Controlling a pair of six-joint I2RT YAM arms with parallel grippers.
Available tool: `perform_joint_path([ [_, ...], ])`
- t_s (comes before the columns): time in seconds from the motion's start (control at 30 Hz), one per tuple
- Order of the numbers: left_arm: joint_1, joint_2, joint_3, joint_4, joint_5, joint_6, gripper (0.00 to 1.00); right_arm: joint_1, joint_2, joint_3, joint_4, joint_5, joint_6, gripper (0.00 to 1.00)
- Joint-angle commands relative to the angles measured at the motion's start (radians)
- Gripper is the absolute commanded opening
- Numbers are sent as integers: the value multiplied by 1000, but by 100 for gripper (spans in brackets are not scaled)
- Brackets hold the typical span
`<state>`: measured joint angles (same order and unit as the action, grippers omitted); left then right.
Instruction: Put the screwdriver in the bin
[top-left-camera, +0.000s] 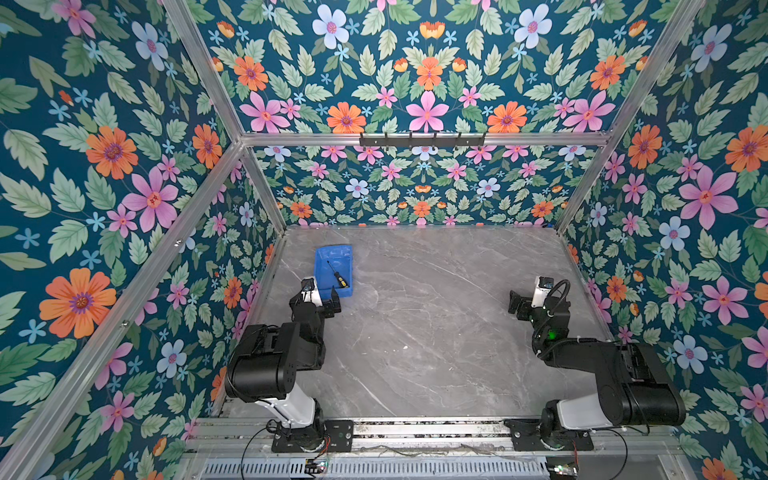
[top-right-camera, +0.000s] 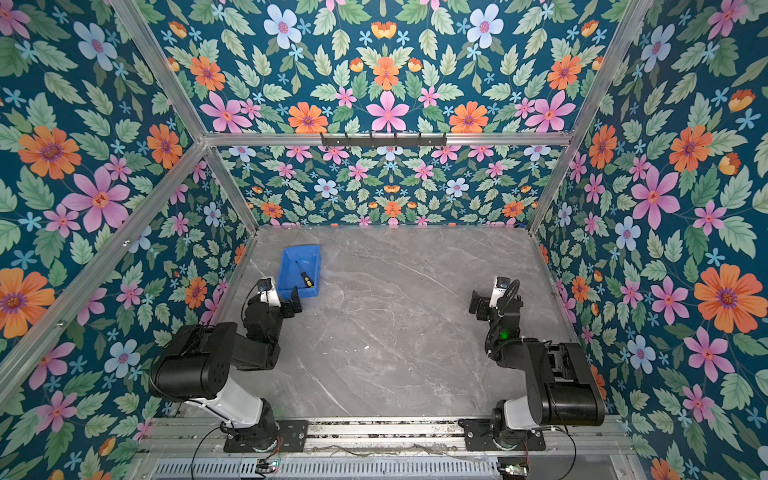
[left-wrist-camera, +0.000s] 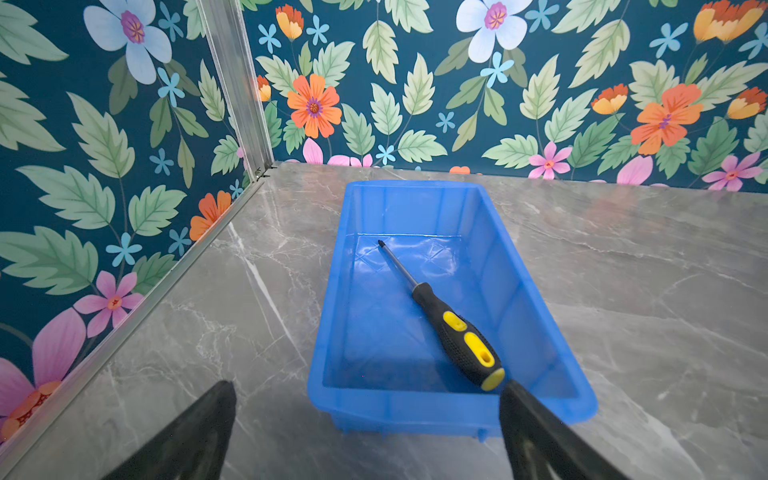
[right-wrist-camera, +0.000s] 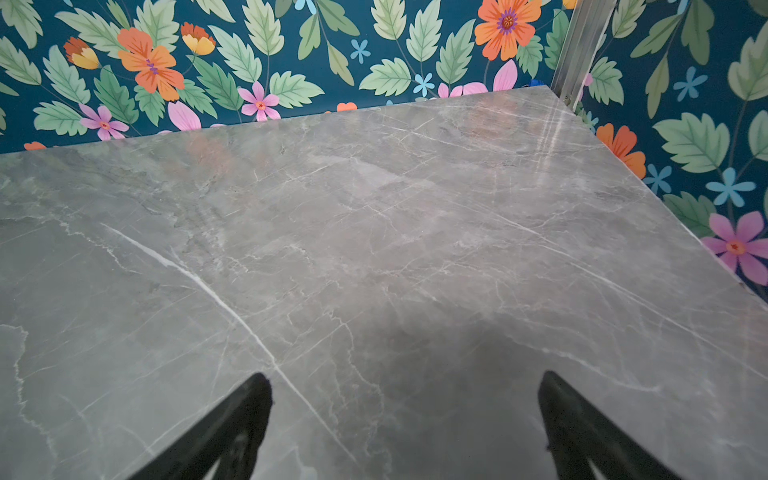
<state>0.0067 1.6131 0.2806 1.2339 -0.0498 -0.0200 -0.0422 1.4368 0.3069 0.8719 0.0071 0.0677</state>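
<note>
Screwdriver (left-wrist-camera: 446, 320) lies flat inside the bin (left-wrist-camera: 415, 187), directly ahead of the empty, wide-spread left gripper (left-wrist-camera: 368, 388), handle cap nearest, shaft running away slightly askew, gripper seemingly clear of the rim; right gripper (right-wrist-camera: 405, 376), also spread empty, stands well apart

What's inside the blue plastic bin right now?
Only the black-and-yellow-handled screwdriver, flat on the floor of the rectangular blue plastic bin; the rest of its floor is bare. In the left wrist view a finger of the open left tool hides a bit of the near rim by the handle.
</note>
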Motion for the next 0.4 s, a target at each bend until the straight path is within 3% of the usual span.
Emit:
perform_joint_path([
  [0.0,1,1,11,2,45,17,100,1,-1,3,4,7,1,99],
  [0.37,1,1,10,7,46,17,100,1,-1,4,4,6,1,99],
])
